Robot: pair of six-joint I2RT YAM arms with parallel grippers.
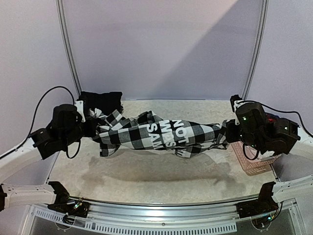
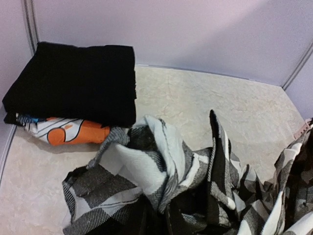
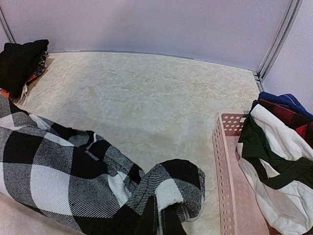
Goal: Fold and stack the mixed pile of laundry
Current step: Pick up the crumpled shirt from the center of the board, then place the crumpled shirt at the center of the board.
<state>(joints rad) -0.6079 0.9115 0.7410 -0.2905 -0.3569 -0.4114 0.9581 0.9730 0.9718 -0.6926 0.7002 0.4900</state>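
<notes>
A black-and-white checked garment [image 1: 161,132] with white lettering hangs stretched above the table between both grippers. My left gripper [image 1: 95,128] is shut on its left end, where bunched cloth [image 2: 146,171] hides the fingers almost fully. My right gripper [image 1: 226,132] is shut on the right end; in the right wrist view its dark fingertips [image 3: 151,220] pinch a checked fold [image 3: 63,181]. At the back left lies a folded black garment [image 1: 100,100] on top of an orange-and-white printed piece [image 2: 73,132]. More laundry [image 3: 274,147], white, dark green, red plaid and blue, fills the pink basket.
The pink perforated basket [image 1: 244,161] stands on the table's right side, just below my right arm. A white frame post [image 1: 68,54] and the lilac back wall close the far side. Bare marbled tabletop [image 1: 146,176] lies under the hanging garment.
</notes>
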